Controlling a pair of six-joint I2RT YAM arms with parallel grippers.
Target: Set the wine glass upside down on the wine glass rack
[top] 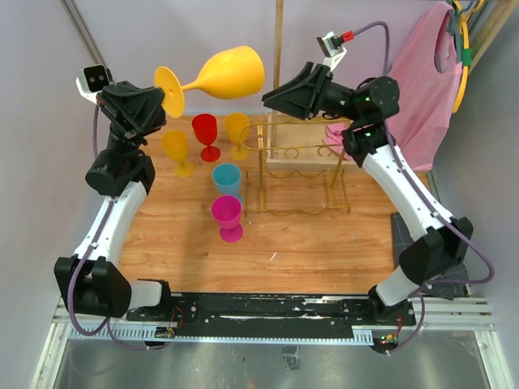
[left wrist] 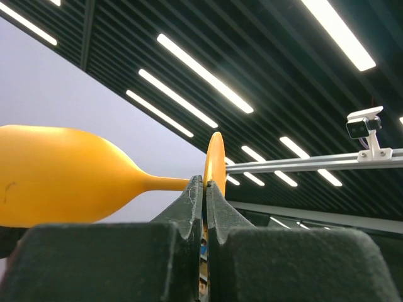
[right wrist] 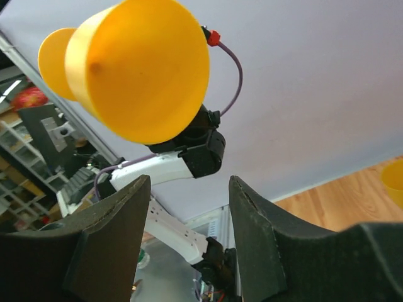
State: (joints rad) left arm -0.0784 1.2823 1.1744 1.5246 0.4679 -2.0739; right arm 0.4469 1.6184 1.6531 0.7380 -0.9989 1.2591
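Observation:
My left gripper (top: 168, 101) is shut on the foot rim of a yellow wine glass (top: 223, 74) and holds it sideways, high above the table, bowl pointing right. In the left wrist view the foot (left wrist: 215, 158) is pinched between the jaws and the bowl (left wrist: 56, 173) lies to the left. My right gripper (top: 266, 97) is open and empty, just right of the bowl's mouth. In the right wrist view the glass (right wrist: 141, 66) hangs above the open fingers (right wrist: 119, 217). The gold wire rack (top: 298, 166) stands on the table below the right gripper.
Two yellow goblets (top: 178, 151) (top: 237, 134), a red goblet (top: 206, 135), a blue cup (top: 227, 180) and a magenta goblet (top: 227, 217) stand left of the rack. A wooden pole (top: 278, 49) rises behind it. A pink cloth (top: 426, 81) hangs at right.

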